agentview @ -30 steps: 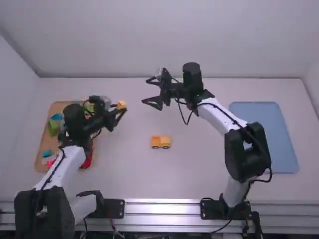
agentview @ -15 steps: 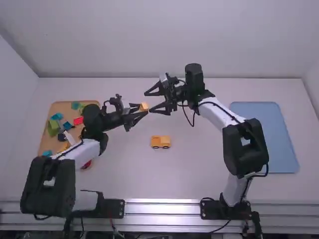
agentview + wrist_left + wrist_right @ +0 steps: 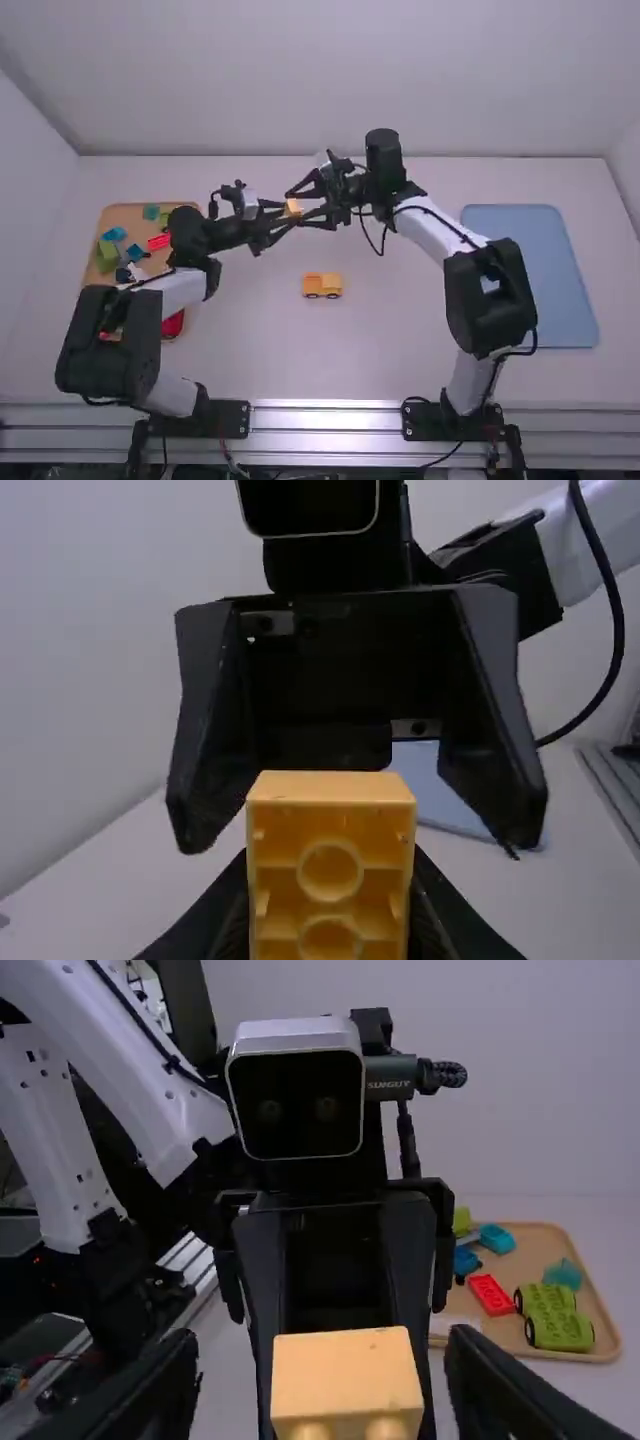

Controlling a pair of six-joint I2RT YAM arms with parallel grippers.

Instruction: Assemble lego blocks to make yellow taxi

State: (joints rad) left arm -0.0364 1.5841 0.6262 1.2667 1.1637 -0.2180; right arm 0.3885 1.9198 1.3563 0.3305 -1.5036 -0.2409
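Note:
My left gripper [image 3: 284,217] is shut on a yellow block [image 3: 293,207] above the middle of the table. In the left wrist view the block [image 3: 331,865], its hollow underside showing, sits between the fingers of my left gripper [image 3: 330,920]. My right gripper [image 3: 312,203] faces it with fingers spread around the block, one on each side. In the right wrist view the block [image 3: 347,1380] stands between the parted fingertips of my right gripper [image 3: 320,1390], with gaps at both sides. A yellow wheeled piece [image 3: 322,285] rests on the table below.
A tan tray [image 3: 122,212] with several loose blocks and a green wheeled piece [image 3: 558,1330] lies at the left, partly under the left arm. A blue tray [image 3: 530,275] lies at the right.
My left gripper has carried the yellow block rightward from near the tan tray to between the right gripper's fingers. The right arm has shifted only slightly, and the wheeled piece has stayed put.

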